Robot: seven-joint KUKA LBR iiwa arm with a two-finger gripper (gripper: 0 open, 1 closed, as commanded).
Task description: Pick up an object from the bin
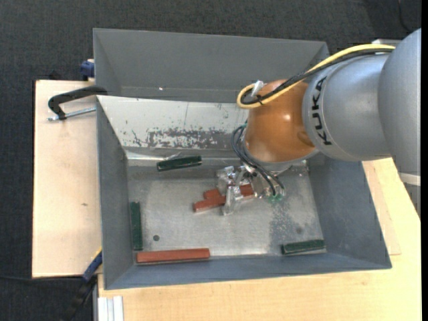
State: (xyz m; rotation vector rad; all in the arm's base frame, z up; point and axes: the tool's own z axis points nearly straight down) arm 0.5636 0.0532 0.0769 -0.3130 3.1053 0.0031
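My gripper (232,194) is low in the middle of the bin, its metal fingers down at the bin floor. Right at the fingers lie two short red-brown blocks: one (212,197) just left of the fingers and a flatter one (203,207) in front of it. A bit of red-brown (246,191) also shows on the right side of the fingers. Whether a block sits between the fingers I cannot make out.
A dark green bar (179,162) lies at the back wall, another (136,225) along the left wall, a third (303,247) at the front right. A long red-brown bar (173,255) lies along the front wall. The arm with its orange cover hangs over the bin's right half.
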